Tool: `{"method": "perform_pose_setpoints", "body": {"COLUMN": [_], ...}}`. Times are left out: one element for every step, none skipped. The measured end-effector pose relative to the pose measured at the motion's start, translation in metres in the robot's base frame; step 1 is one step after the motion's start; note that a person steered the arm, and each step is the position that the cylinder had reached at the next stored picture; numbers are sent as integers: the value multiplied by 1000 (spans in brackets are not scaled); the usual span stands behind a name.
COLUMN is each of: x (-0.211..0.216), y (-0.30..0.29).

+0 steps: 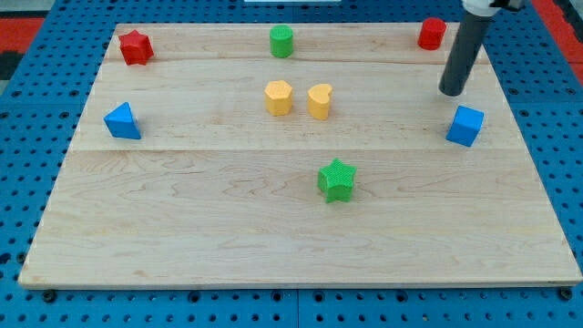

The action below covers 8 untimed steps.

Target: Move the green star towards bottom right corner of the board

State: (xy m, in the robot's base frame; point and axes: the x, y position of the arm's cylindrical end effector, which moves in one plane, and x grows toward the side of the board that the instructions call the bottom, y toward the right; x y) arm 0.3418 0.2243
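The green star (pixel 336 179) lies on the wooden board (pixel 228 228), a little right of the middle and below it. My tip (pixel 452 93) is at the view's upper right, far from the star, up and to its right. The tip stands just above and left of the blue cube (pixel 465 125), apart from it, and below the red cylinder (pixel 432 34).
A red star (pixel 136 46) sits at the top left, a green cylinder (pixel 281 41) at top centre. Two yellow blocks, a hexagon-like one (pixel 279 97) and a heart (pixel 319 101), stand above the green star. A blue triangle (pixel 122 121) is at the left.
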Motion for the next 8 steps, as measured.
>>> {"method": "perform_pose_setpoints", "body": {"x": [0, 0, 0, 0, 11, 62, 110, 138], "y": [0, -2, -3, -12, -40, -72, -146, -207]}}
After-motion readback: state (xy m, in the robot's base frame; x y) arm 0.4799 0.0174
